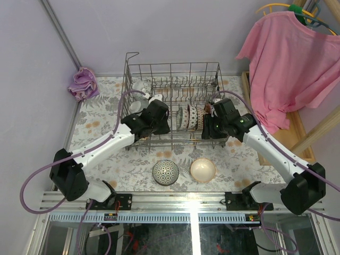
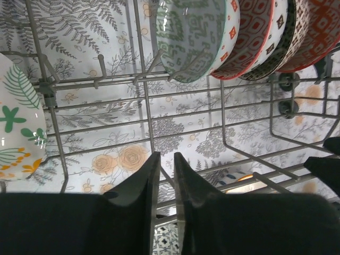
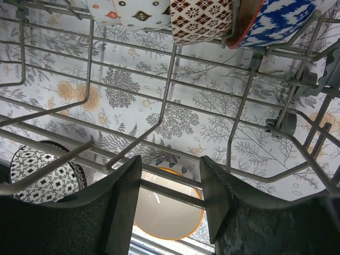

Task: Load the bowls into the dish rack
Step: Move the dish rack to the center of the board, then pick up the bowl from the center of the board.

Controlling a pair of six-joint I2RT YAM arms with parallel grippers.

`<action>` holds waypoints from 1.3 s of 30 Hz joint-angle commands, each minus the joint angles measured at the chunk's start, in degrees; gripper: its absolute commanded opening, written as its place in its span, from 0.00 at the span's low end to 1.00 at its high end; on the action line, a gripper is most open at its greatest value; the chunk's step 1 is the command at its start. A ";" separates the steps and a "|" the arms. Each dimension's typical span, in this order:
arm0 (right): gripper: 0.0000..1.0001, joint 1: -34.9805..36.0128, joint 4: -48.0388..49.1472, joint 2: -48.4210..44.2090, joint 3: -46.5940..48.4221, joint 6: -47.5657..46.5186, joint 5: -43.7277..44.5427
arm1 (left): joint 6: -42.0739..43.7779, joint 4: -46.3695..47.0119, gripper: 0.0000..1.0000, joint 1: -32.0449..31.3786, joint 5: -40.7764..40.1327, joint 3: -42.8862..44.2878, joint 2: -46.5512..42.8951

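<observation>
1. Standing on edge in the rack [image 1: 172, 68], several bowls [image 1: 189, 117] line up between the two arms.
2. Over the rack wires, the left gripper [image 2: 163, 157] is nearly closed and empty.
3. The right gripper [image 3: 171, 162] is half open and empty.
4. On the worktop [image 1: 91, 120] in front lie a dark bowl [image 1: 165, 172] and a cream bowl [image 1: 203, 170].
5. A purple cloth [image 1: 83, 83] and a pink shirt [image 1: 287, 58] flank the rack.

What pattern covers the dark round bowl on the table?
The dark round bowl: white geometric motifs on black; right wrist view.
</observation>
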 commanded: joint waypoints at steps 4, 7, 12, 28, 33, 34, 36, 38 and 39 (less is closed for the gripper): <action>0.58 0.19 -5.23 -0.78 1.68 0.27 1.18 | 3.23 -9.31 0.33 -0.26 -4.18 11.39 1.97; 0.66 0.19 -5.44 -1.92 3.61 0.36 2.64 | 4.72 -11.10 0.45 0.21 -4.86 16.73 2.08; 0.76 0.17 -7.03 -4.48 7.05 0.18 4.08 | 5.27 -12.70 0.59 0.14 -2.13 20.98 -0.55; 0.87 0.18 -7.50 -19.35 7.85 1.11 -1.21 | 2.03 -23.58 1.00 -11.01 3.09 16.61 -11.69; 0.87 0.19 -8.45 -20.04 6.90 1.35 -4.02 | -0.55 -25.00 1.00 -15.15 -0.91 15.41 -12.60; 0.87 0.18 -8.40 -20.23 6.30 1.26 -6.00 | -1.22 -24.94 1.00 -15.27 -1.66 14.82 -13.61; 0.86 0.20 -8.04 -20.29 4.61 1.11 -12.70 | -2.56 -24.82 1.00 -15.30 -3.16 13.88 -15.88; 0.83 0.78 -5.56 -21.58 1.01 2.70 -19.37 | -3.50 -24.67 1.00 -15.30 -4.36 13.55 -18.04; 0.82 1.61 -4.10 -22.64 -0.88 3.71 -20.89 | -3.87 -24.66 1.00 -15.25 -5.05 13.51 -19.04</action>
